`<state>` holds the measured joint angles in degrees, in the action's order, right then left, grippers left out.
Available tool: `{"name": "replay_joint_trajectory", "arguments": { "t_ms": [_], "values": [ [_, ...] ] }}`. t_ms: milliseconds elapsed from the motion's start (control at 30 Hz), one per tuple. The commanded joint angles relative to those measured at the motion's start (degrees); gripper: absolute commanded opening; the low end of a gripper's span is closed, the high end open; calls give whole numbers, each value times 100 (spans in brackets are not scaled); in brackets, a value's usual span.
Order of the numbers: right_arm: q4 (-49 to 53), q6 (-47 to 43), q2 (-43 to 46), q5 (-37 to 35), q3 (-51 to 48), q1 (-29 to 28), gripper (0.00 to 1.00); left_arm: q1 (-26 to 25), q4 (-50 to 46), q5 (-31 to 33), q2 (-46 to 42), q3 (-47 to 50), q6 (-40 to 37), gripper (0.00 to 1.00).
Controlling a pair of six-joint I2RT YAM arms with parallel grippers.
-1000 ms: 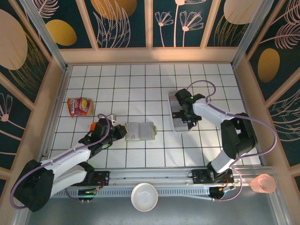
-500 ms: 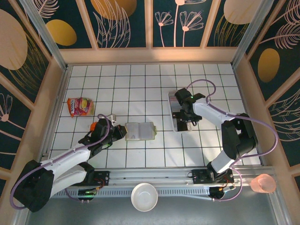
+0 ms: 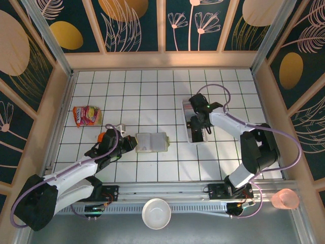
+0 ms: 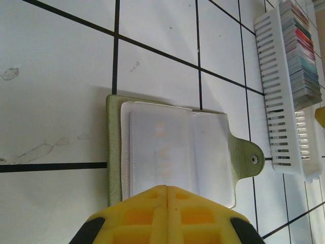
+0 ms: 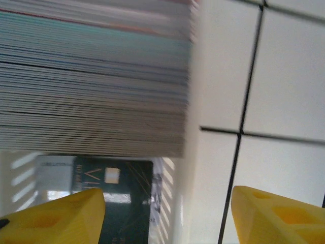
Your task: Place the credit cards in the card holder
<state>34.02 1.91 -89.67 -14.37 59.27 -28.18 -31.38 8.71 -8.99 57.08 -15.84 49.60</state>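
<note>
Top external view: the holder [image 3: 152, 142] lies open near the middle of the desk [image 3: 152, 96], slightly toward the near edge. The left tool [image 3: 129, 145] sits pinched shut and empty at its left end. Right of centre, the right tool [image 3: 197, 124] hangs over the tray [image 3: 187, 133], jaws wide with nothing between them. On its wrist camera the cards [image 5: 91, 76] stand packed edge-on, and one dark card [image 5: 124, 198] lies flat below. I'd worry that closing here catches the tray wall or several cards at once, they are so tightly packed. A lift might then drag the tray. If the left tool isn't truly pinning the holder, it may slide.
</note>
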Motion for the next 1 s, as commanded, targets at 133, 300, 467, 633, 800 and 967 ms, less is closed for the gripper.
{"name": "replay_joint_trajectory", "arguments": {
  "t_ms": [133,300,467,633,800,967],
  "values": [
    [-2080,-4791,1728,1110,-1312,-74,91,41,-185,273,-347,-75,-184,0],
    [-2206,-7055,1874,1687,-1768,445,92,43,-194,333,-514,-12,-223,0],
    [-2765,-7985,1692,1867,-1960,664,94,40,-187,271,-514,10,-267,0],
    [-2922,-8371,1271,1761,-1873,603,94,40,-168,253,-487,37,-252,0],
    [-3176,-8461,944,1640,-1767,539,89,40,-144,189,-456,61,-188,0],
    [-3405,-8484,657,1476,-1647,461,82,35,-124,72,-401,72,-201,0]
  ]
}}
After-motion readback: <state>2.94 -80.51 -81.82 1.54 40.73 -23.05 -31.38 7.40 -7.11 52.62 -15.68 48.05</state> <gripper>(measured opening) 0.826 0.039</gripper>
